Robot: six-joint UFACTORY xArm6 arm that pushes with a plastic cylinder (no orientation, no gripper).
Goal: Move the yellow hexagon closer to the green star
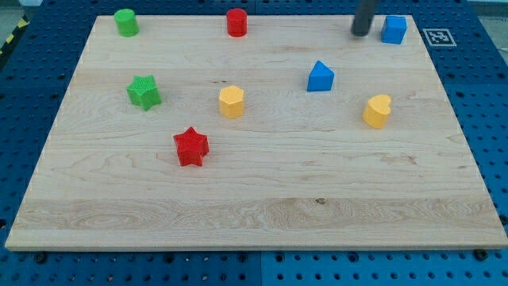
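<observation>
The wooden board [262, 214] carries green [125, 21], red [236, 21], blue [394, 29] and yellow [231, 102] blocks.

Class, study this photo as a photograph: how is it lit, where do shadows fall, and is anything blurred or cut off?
Camera view: even, soft light, no glare on the wooden board; faint shadows hug the red star; the blocks look sharp; my tip looks slightly soft, the rod cropped at the view's top.
</observation>
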